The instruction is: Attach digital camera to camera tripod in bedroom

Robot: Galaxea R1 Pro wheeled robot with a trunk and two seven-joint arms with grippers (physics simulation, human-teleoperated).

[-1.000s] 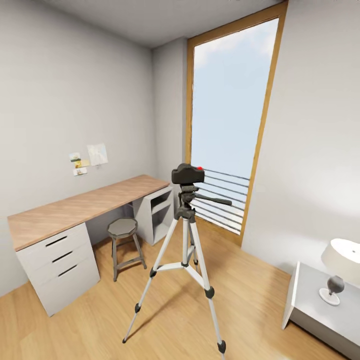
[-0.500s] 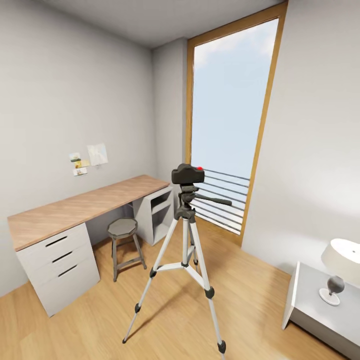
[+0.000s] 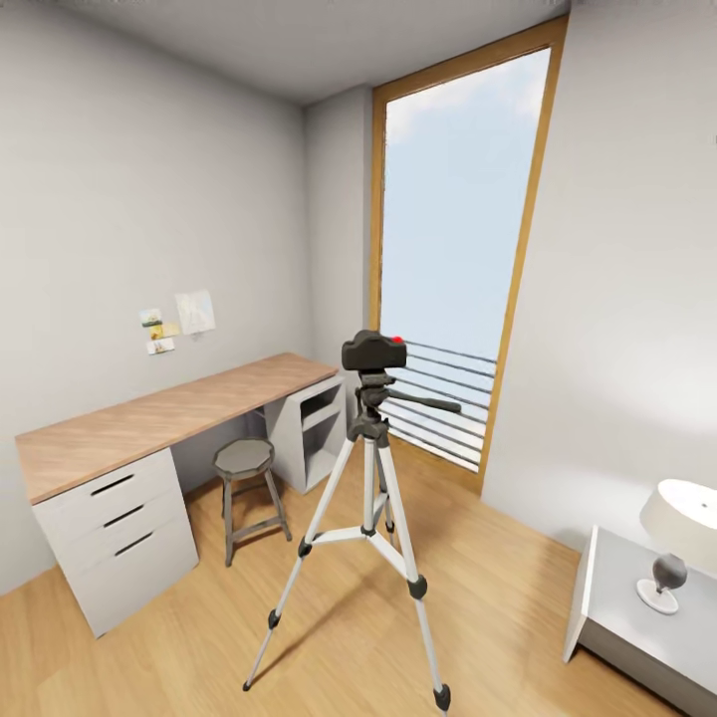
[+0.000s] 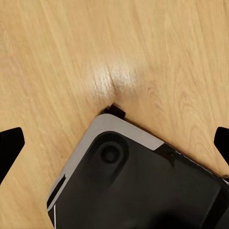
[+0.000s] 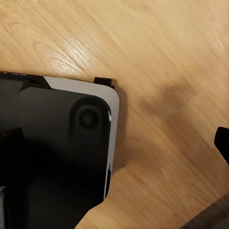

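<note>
Both jaws point down at the wood floor (image 4: pixel 71 47) over my dark base (image 4: pixel 143 191). On my left jaws (image 4: pixel 114 143) two black tips sit far apart, holding nothing. Of my right jaws, one tip (image 5: pixel 222 143) shows, so I cannot tell how wide they are. Ahead, the digital camera (image 3: pixel 372 351) sits on top of the camera tripod (image 3: pixel 369 498), right of the counter (image 3: pixel 149 418) and stool (image 3: pixel 245 478), near the tall window (image 3: pixel 453 239).
</note>
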